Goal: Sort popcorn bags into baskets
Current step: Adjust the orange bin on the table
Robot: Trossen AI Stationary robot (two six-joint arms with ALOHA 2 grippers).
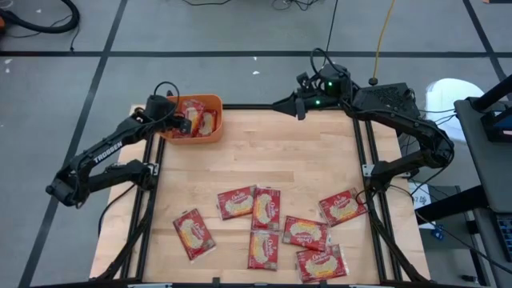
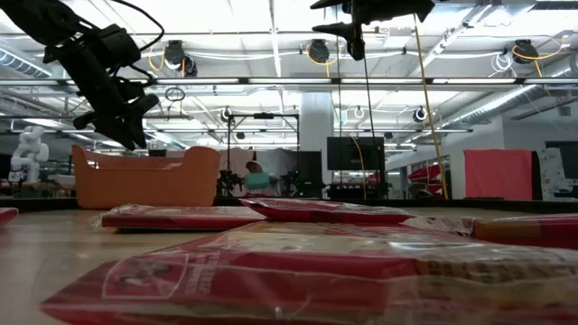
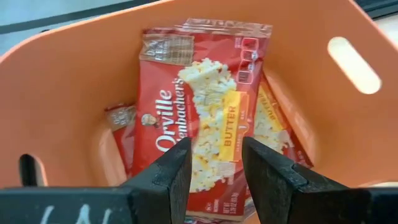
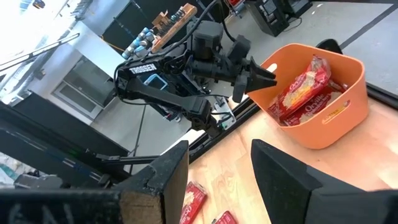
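The orange basket [image 1: 210,100] stands at the table's far left corner. Red popcorn bags [image 3: 199,106] lie in it. The top one faces up and slants against the basket's wall [image 3: 74,81], on top of others. My left gripper [image 3: 216,152] hangs open just above the basket's near-left rim, its fingers pointing down into it, clear of the bags. Several more popcorn bags [image 1: 266,208] lie flat on the near half of the table. My right gripper [image 1: 298,108] is open and empty, raised high over the far edge.
Bare wood [image 1: 272,152] lies between the basket and the loose bags. One bag [image 1: 342,206] sits close to the right frame rail, another [image 1: 322,262] near the front edge. Black frame rails [image 1: 370,160] border the table on both sides.
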